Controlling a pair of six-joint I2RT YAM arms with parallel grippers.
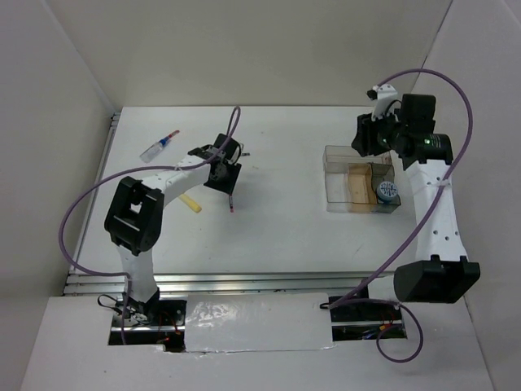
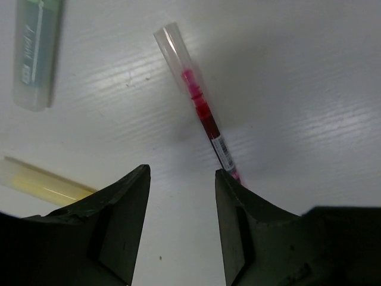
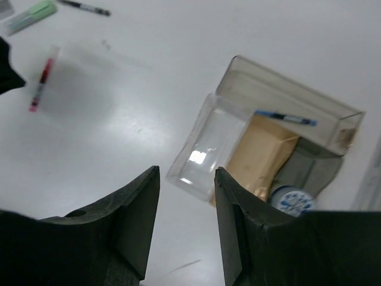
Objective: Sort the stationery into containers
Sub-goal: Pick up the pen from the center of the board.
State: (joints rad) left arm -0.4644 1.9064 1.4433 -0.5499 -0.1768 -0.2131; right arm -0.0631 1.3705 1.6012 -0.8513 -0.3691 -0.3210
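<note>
The left gripper [image 2: 181,173] hung low over the table [image 1: 285,236], fingers spread apart w/ nothing between them. The red pen [image 2: 199,107] lay flat on the table right there, but not centred. It ran at a slant, and its near end slid past the inside edge of one finger. A yellow marker [image 2: 41,182] lay just beside the other finger, and a green marker [image 2: 36,53] sat a bit farther out. A clear tube [image 1: 159,147] lay well apart at the far left.

Over on the right, the right gripper [image 3: 186,173] hovered above the box [image 3: 286,83], also spread wide and empty. The box already had a blue-white roll [image 3: 292,199] in one corner compartment and a blue pen [image 3: 286,117] in the long far one. A black pen [image 3: 86,7] lay out on the table, unsorted.

Looked to me like the step in hand was picking up the red pen, and that's where it could go wrong:
- **Finger lands on the pen:** w/ the pen so close to one finger, coming straight down could put that finger on top of it, not around it.
- **Pen rolls or flicks off:** it's round and thin, so it'd prob. roll or flick away.
- **End grip droops:** a squeeze at the very end would let the long part droop or swing, which would be awkward when lowering it into a narrow compartment.
- **Yellow marker gets knocked:** the other finger might also nudge it.
</note>
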